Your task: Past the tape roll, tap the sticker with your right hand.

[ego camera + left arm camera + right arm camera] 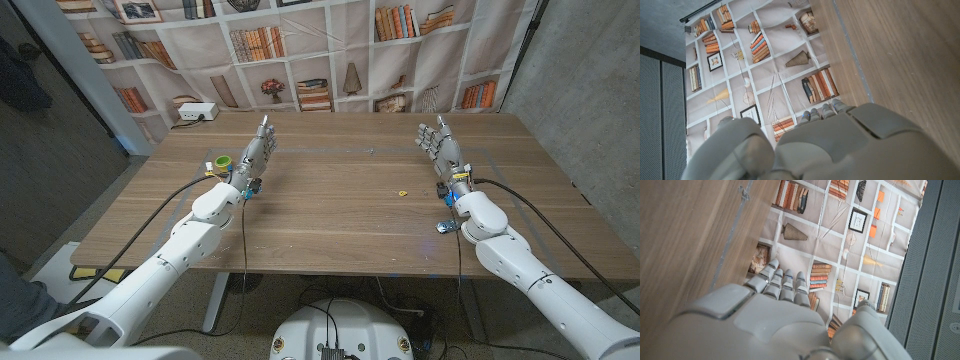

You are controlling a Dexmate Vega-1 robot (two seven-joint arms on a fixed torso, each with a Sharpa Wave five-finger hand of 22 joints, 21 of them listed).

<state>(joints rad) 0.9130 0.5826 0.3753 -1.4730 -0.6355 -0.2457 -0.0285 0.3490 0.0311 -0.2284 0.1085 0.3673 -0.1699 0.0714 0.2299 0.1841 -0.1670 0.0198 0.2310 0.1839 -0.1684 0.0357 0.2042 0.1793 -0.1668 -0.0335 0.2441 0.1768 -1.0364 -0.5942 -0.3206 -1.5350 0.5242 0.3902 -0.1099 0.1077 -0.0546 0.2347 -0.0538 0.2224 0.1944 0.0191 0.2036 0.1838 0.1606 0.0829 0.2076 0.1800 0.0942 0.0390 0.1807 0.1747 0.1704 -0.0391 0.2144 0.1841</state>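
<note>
Tape roll (222,161), green and yellow, lay on the wooden table (340,215) at the far left, just beside the left hand's (256,152) fingers, on their outer side and a little nearer the robot than their tips. That left hand stood on its edge with the palm upright, its fingers (263,135) straight and held close together, reaching away toward the bookshelf backdrop (300,60); it held nothing. From the left wrist view the back of the same hand (840,145) loomed large, with only the fingertips (822,111) peeking over it against the printed shelves, and the table ran alongside.

Further right, well apart from both sets of fingers and lying between the two hands, a small yellow sticker (402,192) sat on the bare wood. It was closer to the right hand's (441,145) side than to the left, and nearer the robot than the right fingertips. No finger touched it.

On the right, that hand also stood palm upright, fingers (432,135) extended and slightly fanned, gripping nothing. In the right wrist view its fingers (782,282) lay side by side, straight, pointing at the backdrop, with the thumb (865,330) set off to one side.

A white power strip (195,114) rested at the table's far left corner, beyond the left fingertips.
</note>
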